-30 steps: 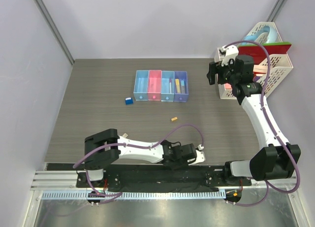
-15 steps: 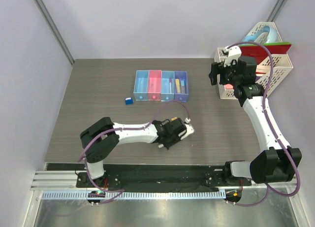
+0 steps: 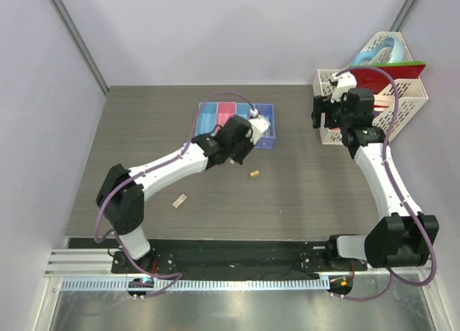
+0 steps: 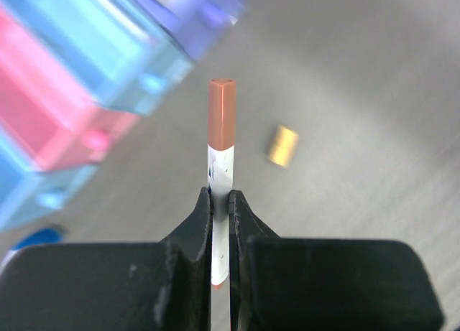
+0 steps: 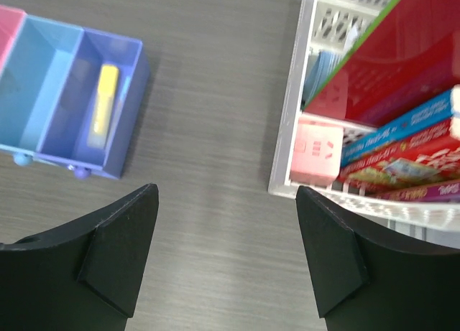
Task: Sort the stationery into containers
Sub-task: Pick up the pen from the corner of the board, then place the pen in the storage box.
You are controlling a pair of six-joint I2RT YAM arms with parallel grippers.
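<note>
My left gripper [image 3: 239, 150] hovers at the front edge of the row of translucent bins [image 3: 208, 114]. It is shut on a thin white pen with a red tip [image 4: 221, 151], which stands up between the fingers [image 4: 199, 220]. The bins look blurred at the upper left of the left wrist view [image 4: 50, 101]. A tan eraser [image 3: 254, 174] lies on the table in front of the bins, also in the left wrist view [image 4: 283, 145]. A beige eraser [image 3: 179, 199] lies nearer the front left. My right gripper [image 3: 327, 114] is open and empty above the table. A yellow highlighter [image 5: 106, 105] lies in the purple bin [image 5: 133, 58].
White lattice baskets [image 3: 402, 94] with a red folder [image 3: 384, 76] and books [image 5: 402, 141] stand at the back right, close to my right gripper. A blue shape [image 4: 36, 238] sits at the lower left of the left wrist view. My left arm hides part of the bins from above.
My left arm has swung from the table's near edge up to the bins, with the gripper now over their front edge. The right gripper has shifted slightly toward the baskets.
</note>
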